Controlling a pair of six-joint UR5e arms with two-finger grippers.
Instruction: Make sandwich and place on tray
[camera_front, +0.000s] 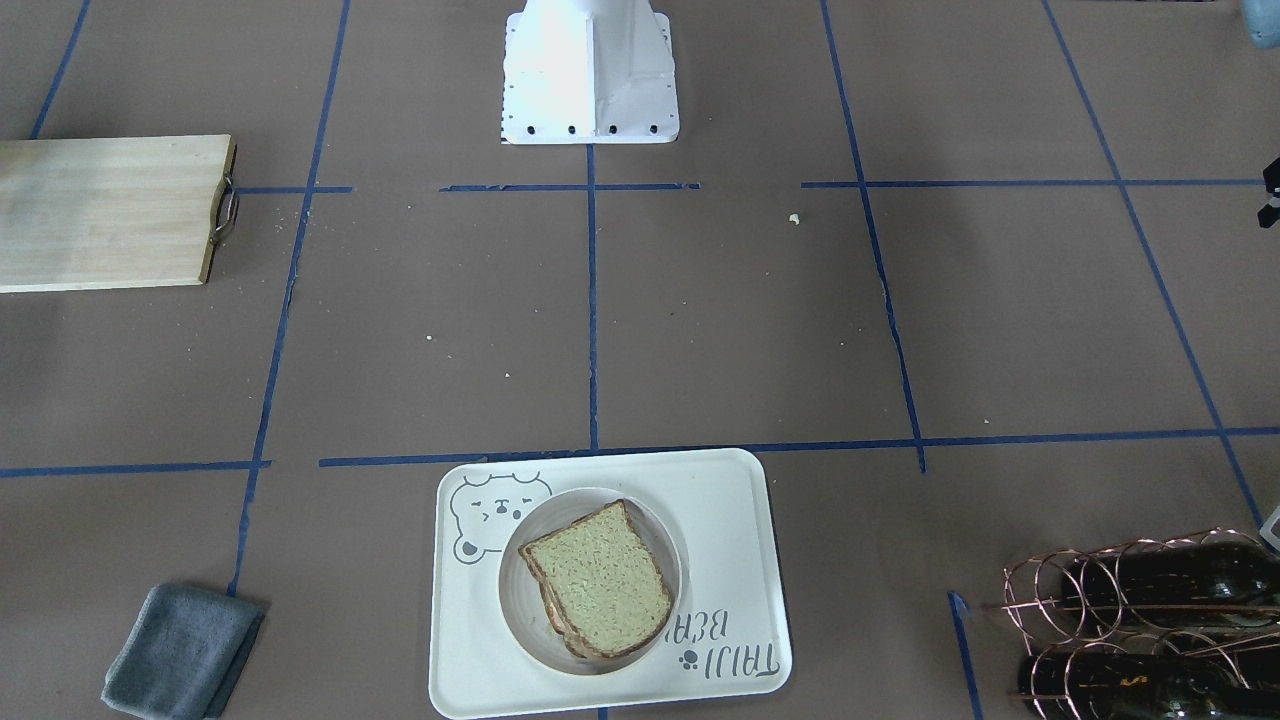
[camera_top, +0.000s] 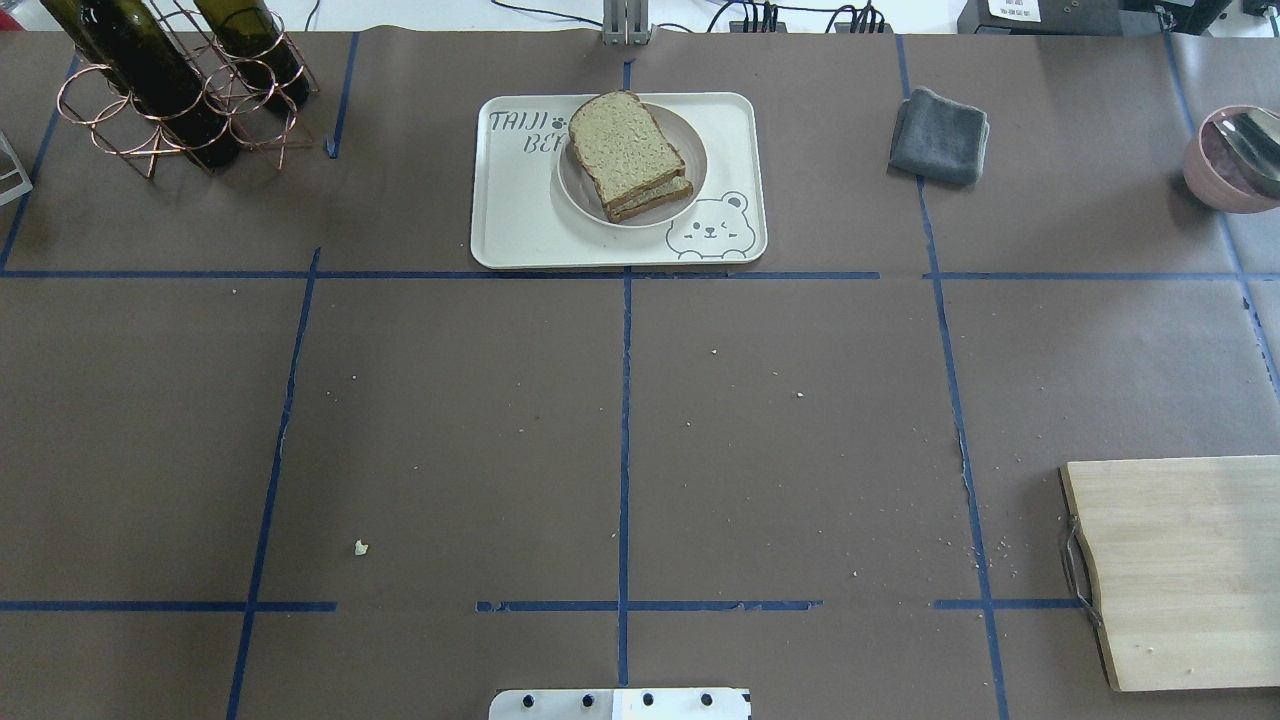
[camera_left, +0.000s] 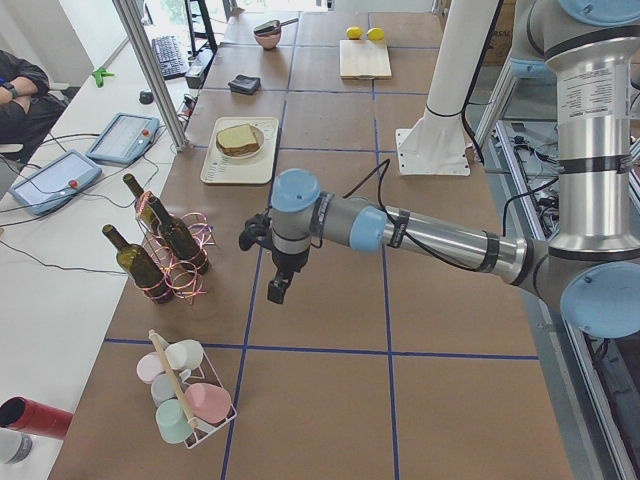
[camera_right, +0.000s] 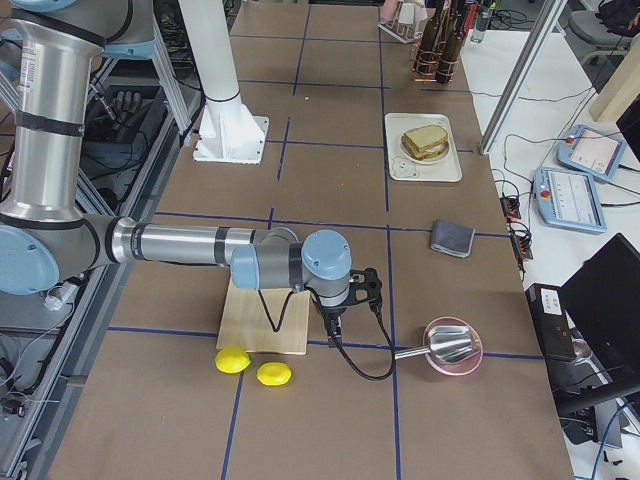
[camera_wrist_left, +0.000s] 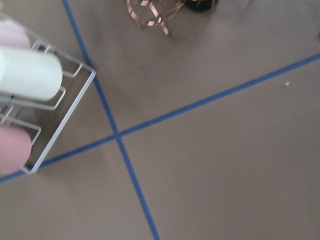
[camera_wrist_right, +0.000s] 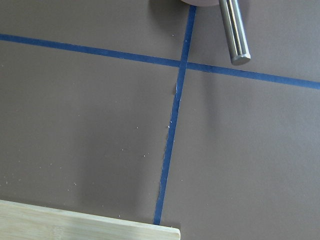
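Sandwich (camera_top: 628, 150): two speckled, brown-crusted bread slices stacked with the upper one set slightly askew; what lies between them cannot be told. It rests on a small round white plate (camera_top: 580, 195), which sits on the tray (camera_top: 520, 225) between the lettering and the bear face. The tray lies flat at the far centre of the table, across from the robot's base. Left arm: forearm stretches level over the table's left end, wrist turned down, and the left gripper (camera_left: 277, 290) hangs pointing downward above the brown surface, near a blue tape line, clear of the table. It stands beside the copper wire bottle rack (camera_left: 175, 260) and short of the white wire cup rack (camera_left: 190, 405). Its jaws are wide open. Right arm: forearm likewise level over the table's right end, wrist bent down, and the right gripper (camera_right: 330, 322) points downward just past the edge of the wooden cutting board (camera_right: 265, 320). It hangs between the board and the pink bowl (camera_right: 455, 350), which holds a metal ladle. Its jaws are wide open too. Further items: a folded grey cloth (camera_top: 940, 135) to the right of the tray, well apart from it, and two lemons (camera_right: 232, 360) beside the cutting board. Both grippers are well apart from the tray.
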